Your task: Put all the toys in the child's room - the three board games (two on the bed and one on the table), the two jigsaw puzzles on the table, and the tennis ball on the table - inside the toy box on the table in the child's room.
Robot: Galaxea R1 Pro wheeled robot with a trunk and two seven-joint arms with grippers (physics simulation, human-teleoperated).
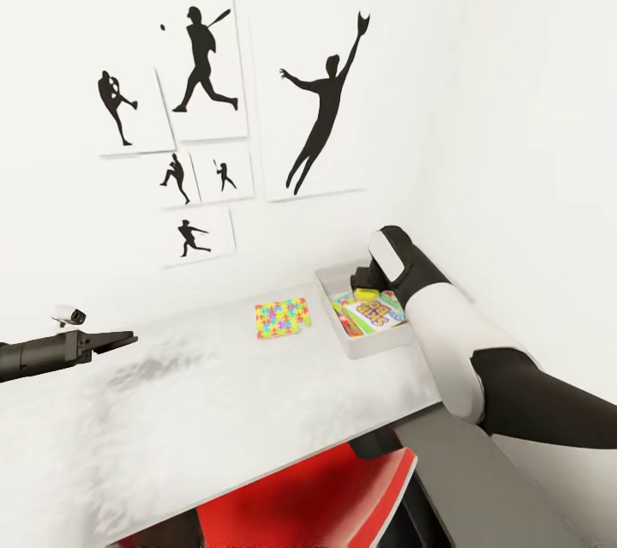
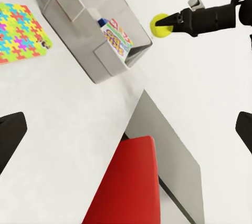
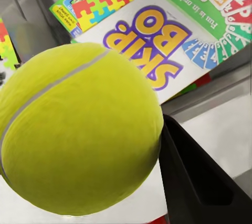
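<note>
Left gripper [image 1: 116, 340]: jaws apart and empty, hovering over the bare left part of the table [image 1: 214, 411] — well apart from the toys.
Jigsaw puzzle [image 1: 282, 316]: lies flat on the table just left of the toy box [image 1: 370, 345], not yet inside; long axis roughly along the table's back edge.
Toy box contents: the SKIP-BO board game [image 3: 173, 40] on top, a green box and a second puzzle partly under it.
Right gripper [image 2: 169, 23]: clenched on the tennis ball [image 2: 160, 24], held above the box's far end — the nearer arm by far.
Coming move: probably a drop; the ball looks to sit over the box, with the SKIP-BO lid directly beyond it.
Hidden: the third game; fingertips behind the ball; the right forearm covers the box's right wall.
</note>
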